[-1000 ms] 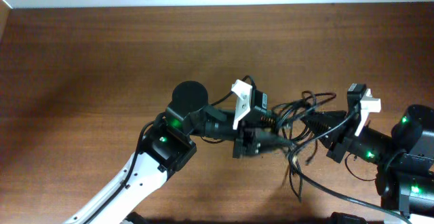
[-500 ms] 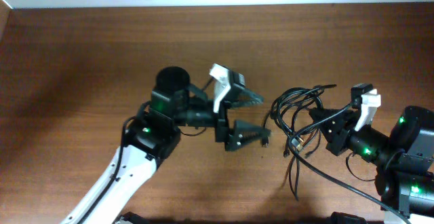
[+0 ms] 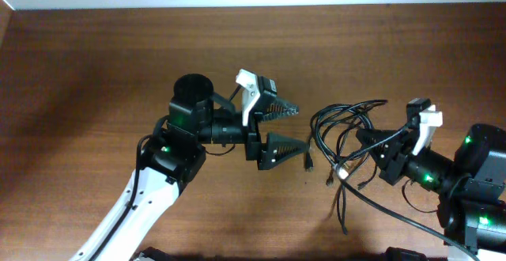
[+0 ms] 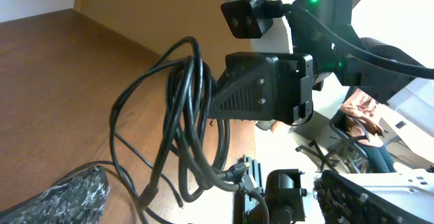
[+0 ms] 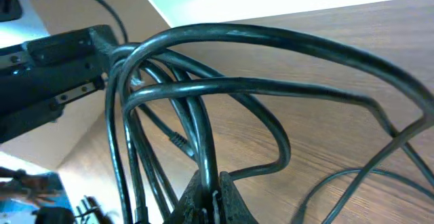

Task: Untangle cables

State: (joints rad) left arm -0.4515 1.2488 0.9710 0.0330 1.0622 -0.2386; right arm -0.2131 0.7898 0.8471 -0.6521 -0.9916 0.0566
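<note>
1. Cables (image 3: 341, 126), thin, black and flexible with small metal plug ends, hang as one tangled bundle of loops over the right half of the brown wooden desk (image 3: 95, 71)
2. Right pincer (image 3: 362, 140), black with a white bracket behind it, is pressed together on the bundle; the right wrist view shows its two fingertips (image 5: 211, 198) meeting on several strands, which fan up and out from the pinch
3. From that grip the loops spread toward the left arm, and loose ends with plugs (image 3: 310, 164) droop below them; one long strand trails toward the near edge of the desk
4. Whether the drooping ends touch the desk cannot be told
5. Left pincer (image 3: 300, 126), black with ribbed triangular fingers on a white mount, is spread wide, and nothing lies between its fingers
6. It points at the bundle from the left and sits near the outermost loop, with its lower fingertip right at the nearest strand
7. In the left wrist view the bundle hangs straight ahead, gathered against the tip of the right pincer, with one textured finger pad (image 4: 64, 198) of the left pincer low in the corner, apart from the strands
</note>
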